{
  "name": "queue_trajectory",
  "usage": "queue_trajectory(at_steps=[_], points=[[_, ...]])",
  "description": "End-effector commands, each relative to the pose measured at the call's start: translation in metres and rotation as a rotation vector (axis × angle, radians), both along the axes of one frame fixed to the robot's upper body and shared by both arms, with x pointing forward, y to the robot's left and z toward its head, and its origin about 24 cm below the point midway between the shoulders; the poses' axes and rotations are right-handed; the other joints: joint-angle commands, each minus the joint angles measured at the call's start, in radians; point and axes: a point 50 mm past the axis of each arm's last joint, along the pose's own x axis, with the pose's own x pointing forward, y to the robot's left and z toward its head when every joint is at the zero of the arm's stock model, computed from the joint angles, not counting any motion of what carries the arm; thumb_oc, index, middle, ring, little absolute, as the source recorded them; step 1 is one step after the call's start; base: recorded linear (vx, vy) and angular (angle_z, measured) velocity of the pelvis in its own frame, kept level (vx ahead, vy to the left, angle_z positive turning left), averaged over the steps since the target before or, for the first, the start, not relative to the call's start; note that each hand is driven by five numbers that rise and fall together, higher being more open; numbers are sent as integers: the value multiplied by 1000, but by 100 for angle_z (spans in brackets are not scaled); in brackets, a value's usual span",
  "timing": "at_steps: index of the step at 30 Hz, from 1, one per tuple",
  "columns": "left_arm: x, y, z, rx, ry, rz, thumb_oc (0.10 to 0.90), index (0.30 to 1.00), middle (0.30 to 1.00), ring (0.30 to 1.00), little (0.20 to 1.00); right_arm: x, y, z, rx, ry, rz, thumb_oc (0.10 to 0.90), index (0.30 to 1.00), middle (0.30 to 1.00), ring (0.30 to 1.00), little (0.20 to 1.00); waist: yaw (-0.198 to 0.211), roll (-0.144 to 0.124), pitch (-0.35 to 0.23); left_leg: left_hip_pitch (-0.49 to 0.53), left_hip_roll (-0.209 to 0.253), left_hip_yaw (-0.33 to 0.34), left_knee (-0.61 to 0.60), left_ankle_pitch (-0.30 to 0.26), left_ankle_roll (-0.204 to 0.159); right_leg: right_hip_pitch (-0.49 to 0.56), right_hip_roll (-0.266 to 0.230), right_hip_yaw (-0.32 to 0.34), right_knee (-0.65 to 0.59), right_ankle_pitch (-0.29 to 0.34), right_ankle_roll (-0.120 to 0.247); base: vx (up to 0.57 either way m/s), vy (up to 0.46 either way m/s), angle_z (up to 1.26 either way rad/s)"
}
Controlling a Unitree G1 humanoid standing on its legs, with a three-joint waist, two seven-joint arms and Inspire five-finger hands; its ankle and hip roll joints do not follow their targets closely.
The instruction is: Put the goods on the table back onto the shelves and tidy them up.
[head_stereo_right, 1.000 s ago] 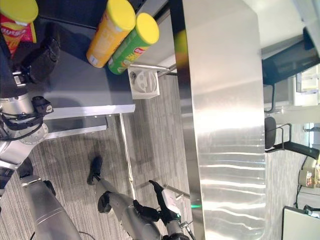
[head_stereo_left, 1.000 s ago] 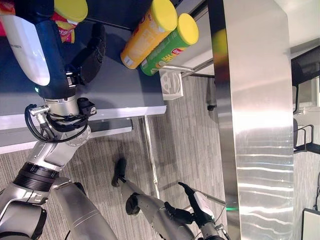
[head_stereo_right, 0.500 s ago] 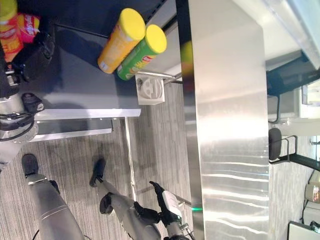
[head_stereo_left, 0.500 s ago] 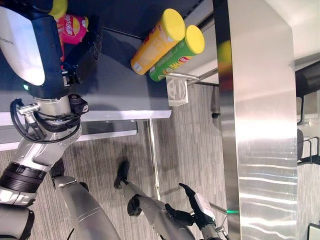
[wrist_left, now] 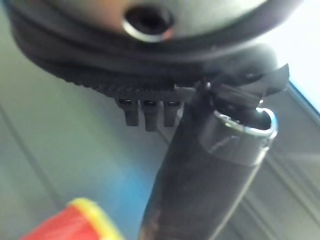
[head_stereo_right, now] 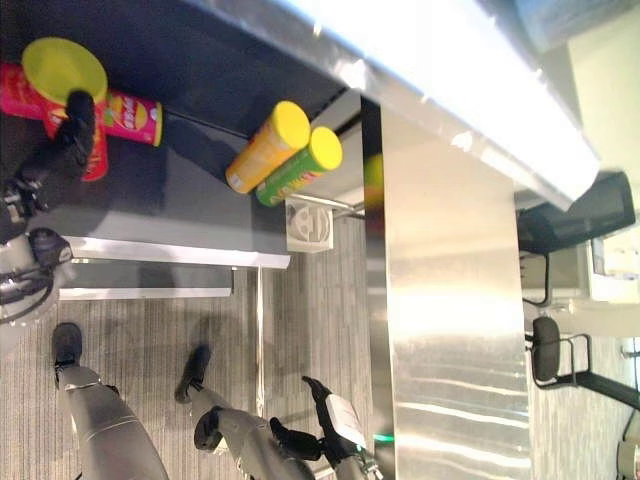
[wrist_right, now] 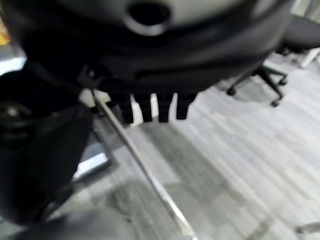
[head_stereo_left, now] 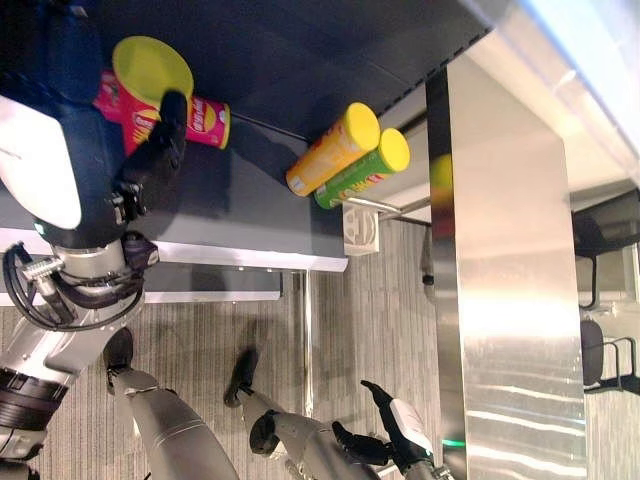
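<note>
Judging by the layout, the task was part done: an orange can [head_stereo_left: 333,150] and a green can [head_stereo_left: 364,167] stood side by side at upper centre on the dark shelf [head_stereo_left: 250,235], already tidy. At upper left the left hand [head_stereo_left: 150,160] was open by a red can [head_stereo_left: 150,90] beside a pink can [head_stereo_left: 205,122]. The right hand [head_stereo_left: 400,435] hung relaxed and empty at the bottom. Compared with a second before, the pink can had come into sight.
</note>
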Motion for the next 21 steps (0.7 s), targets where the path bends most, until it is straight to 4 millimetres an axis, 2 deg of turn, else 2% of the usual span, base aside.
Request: queue_trajectory(at_steps=[1, 2, 3, 4, 7, 8, 11, 13, 14, 21], points=[[-5, 1, 1, 26, 3, -21, 800, 900, 900, 900, 900, -15, -13, -4, -57, 21, -86, 800, 900, 900, 900, 900, 33, -74, -88, 142, -111, 151, -106, -66, 109, -32, -130, 50, -39, 169, 66, 98, 36, -4], [-6, 3, -11, 17, 54, -11, 800, 900, 900, 900, 900, -19, -13, -6, -66, 40, -97, 800, 900, 900, 900, 900, 35, -74, -104, 177, -118, 164, -127, -64, 112, -16, -137, 56, -37, 166, 68, 133, 57, -9], [-8, 12, -36, -16, 159, 37, 800, 900, 900, 900, 900, -24, -12, -10, -78, 78, -101, 800, 900, 900, 900, 900, 32, -74, -136, 231, -135, 190, -151, -60, 118, 13, -156, 66, -36, 161, 72, 170, 73, -18], [-8, 12, -45, -8, 208, 45, 800, 900, 900, 900, 900, -27, -13, -12, -86, 96, -106, 800, 900, 900, 900, 900, 28, -66, -153, 261, -142, 202, -169, -60, 120, 27, -162, 70, -36, 161, 74, 167, 84, -24], [-11, 15, -71, -26, 321, 77, 800, 900, 900, 900, 900, -33, -15, -15, -101, 125, -122, 800, 900, 900, 900, 900, 19, -25, -190, 316, -161, 221, -201, -60, 127, 62, -174, 80, -36, 156, 78, 83, 68, -16], [-11, 14, -71, -27, 322, 77, 800, 900, 900, 900, 900, -33, -15, -15, -101, 126, -122, 800, 900, 900, 900, 900, 19, -24, -191, 316, -161, 221, -201, -60, 127, 62, -174, 80, -36, 156, 78, 48, 52, -8], [-15, 12, -91, -39, 412, 84, 800, 900, 900, 900, 900, -36, -17, -18, -113, 153, -131, 800, 900, 900, 900, 900, 7, 11, -222, 337, -183, 226, -215, -56, 134, 78, -188, 87, -38, 159, 79, 26, 72, 0], [-16, 10, -104, -98, 456, 90, 800, 900, 900, 900, 900, -38, -18, -18, -114, 164, -143, 800, 900, 900, 900, 900, 0, 39, -237, 353, -192, 231, -215, -65, 136, 94, -193, 88, -37, 155, 79, 43, 95, 3], [-17, 4, -117, -161, 493, 77, 800, 900, 900, 900, 900, -37, -21, -19, -120, 171, -161, 800, 900, 900, 900, 900, -6, 60, -250, 360, -206, 230, -215, -63, 138, 105, -203, 87, -37, 155, 79, 20, 98, -11], [-25, -5, -157, -398, 590, 108, 800, 900, 900, 900, 900, -41, -32, -22, -153, 206, -226, 800, 900, 900, 900, 900, -19, 123, -284, 411, -228, 234, -215, -75, 141, 153, -225, 82, -36, 132, 71, 42, 71, 0]])
